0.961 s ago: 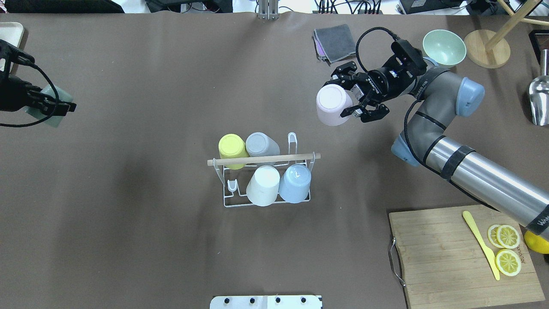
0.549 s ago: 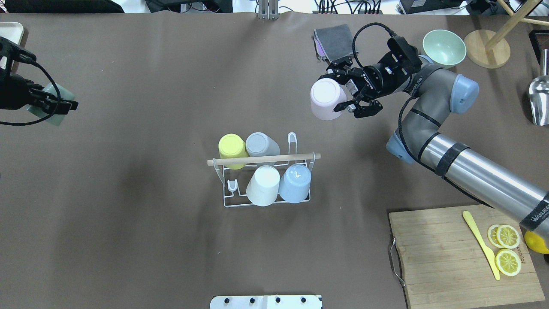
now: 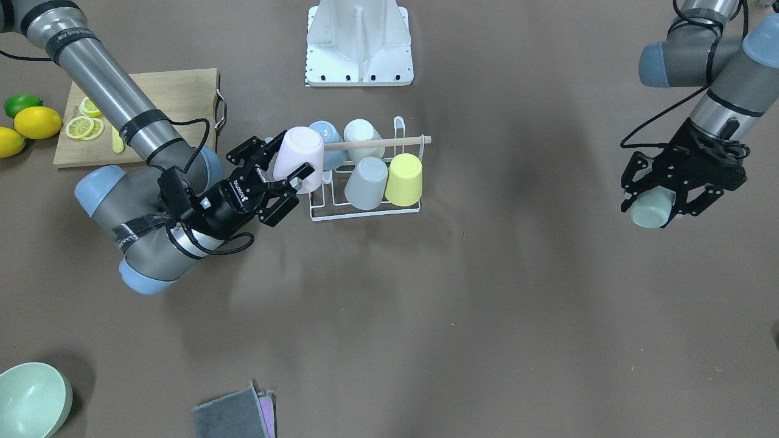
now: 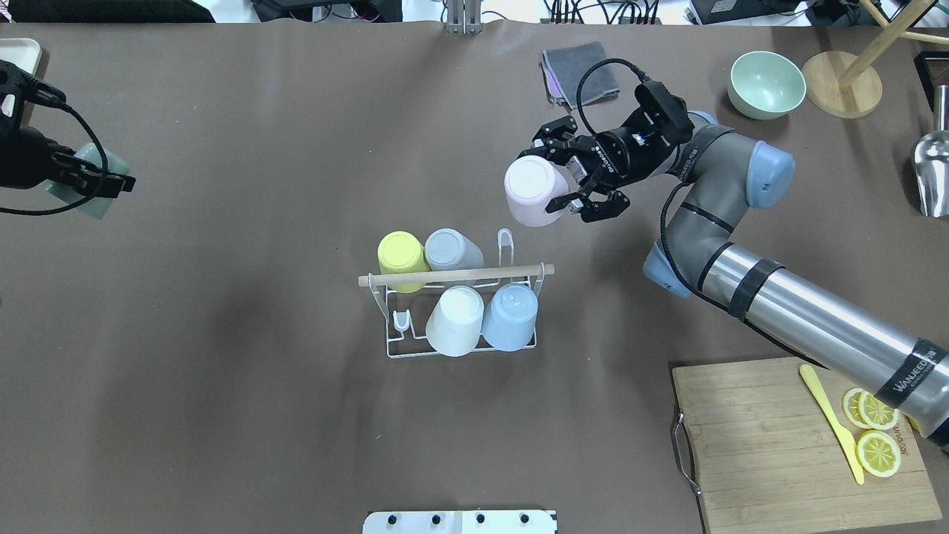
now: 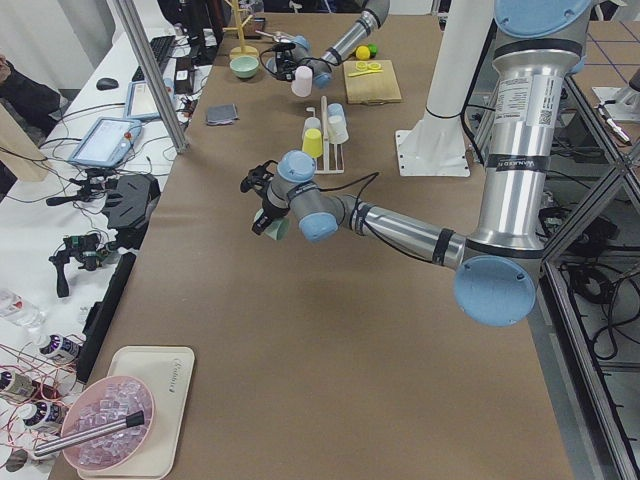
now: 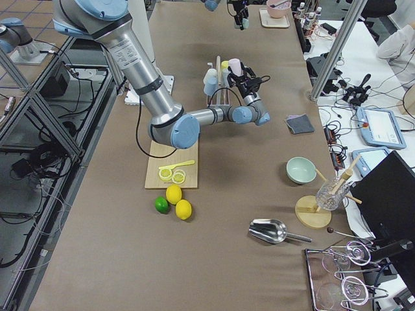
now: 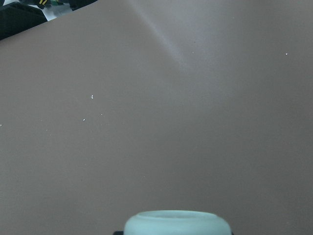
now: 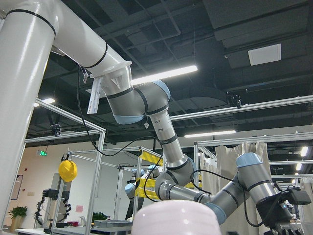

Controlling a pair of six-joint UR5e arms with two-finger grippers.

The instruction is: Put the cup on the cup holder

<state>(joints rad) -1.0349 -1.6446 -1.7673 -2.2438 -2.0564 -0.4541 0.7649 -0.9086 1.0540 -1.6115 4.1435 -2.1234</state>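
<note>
Since the earlier overhead pictures, the right gripper [image 4: 552, 178] has carried the pink cup [image 4: 528, 193] closer to the cup holder [image 4: 519, 270]. The left gripper [image 3: 663, 194] has hardly shifted.

The right gripper's fingers are clamped on the pink cup's wall. The cup is upside down, base up, off the table [image 4: 259, 408]. It hangs just past the holder's corner that lies farthest from the robot on its right side. From overhead, the cup's lower edge is close to the tall free prong [image 4: 505, 243] at that corner but does not cover it. From the front camera, the cup overlaps the blue cup [image 4: 510, 316] and the end of the wooden rod [image 4: 452, 275]; whether they touch cannot be told.

Four cups sit inverted on the holder. The yellow cup [image 4: 401, 256] and grey cup [image 4: 449, 249] are in its far row, and the white cup [image 4: 455, 320] and blue cup are in its near row. A tall prong [image 4: 400, 320] beside the white cup is also free.

Far off on the holder's left side, the left gripper is closed on a pale green cup [image 3: 648, 213].

Bare table surrounds the holder on every side. The cutting board [image 4: 764, 445] lies well apart from it on the right, nearer the robot. The grey cloth [image 4: 574, 63] and green bowl [image 4: 766, 83] lie beyond it near the table's far edge.
</note>
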